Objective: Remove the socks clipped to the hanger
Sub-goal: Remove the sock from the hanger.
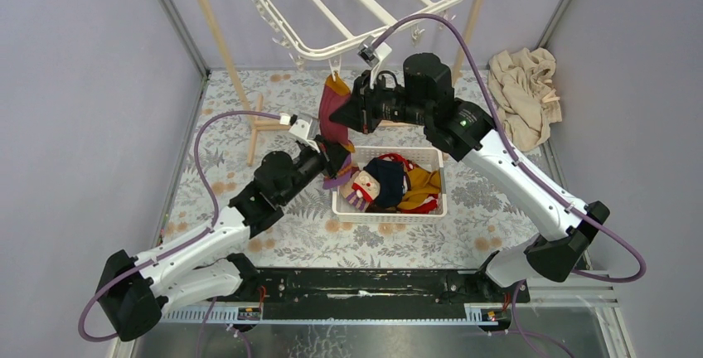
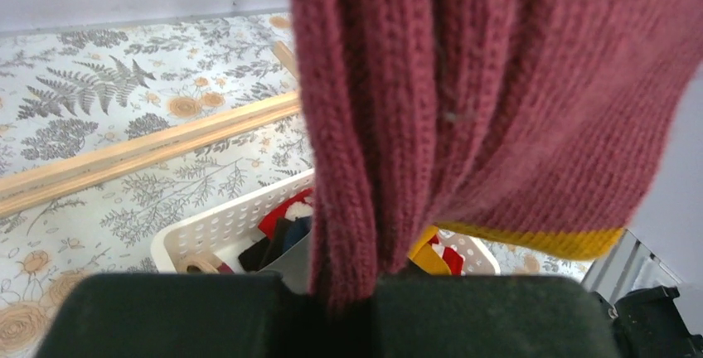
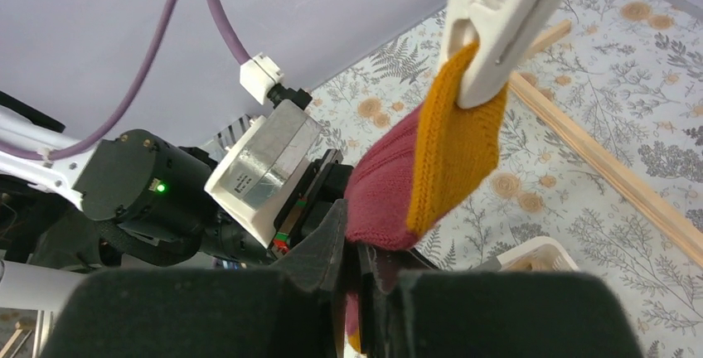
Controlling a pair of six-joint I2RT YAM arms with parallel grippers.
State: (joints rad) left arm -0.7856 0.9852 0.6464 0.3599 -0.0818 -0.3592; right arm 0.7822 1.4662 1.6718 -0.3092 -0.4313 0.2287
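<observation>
One maroon sock (image 2: 497,84) is hanging vertically from a white clip (image 3: 497,35) on the hanger (image 1: 282,26), over the basket (image 1: 390,215), with left gripper (image 2: 344,287) pinching its lower end and right gripper (image 3: 361,283) pinching higher, nearer the clip, so letting go with the right gripper looks next.

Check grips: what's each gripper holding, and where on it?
Both shut on the maroon sock: left gripper low on its hanging body, right gripper higher, under the clipped mustard end.

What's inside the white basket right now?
Loose socks piled up: navy, mustard, red and a pale one. Anything beneath them is covered; the hanging maroon sock hides the basket's back-left corner.
</observation>
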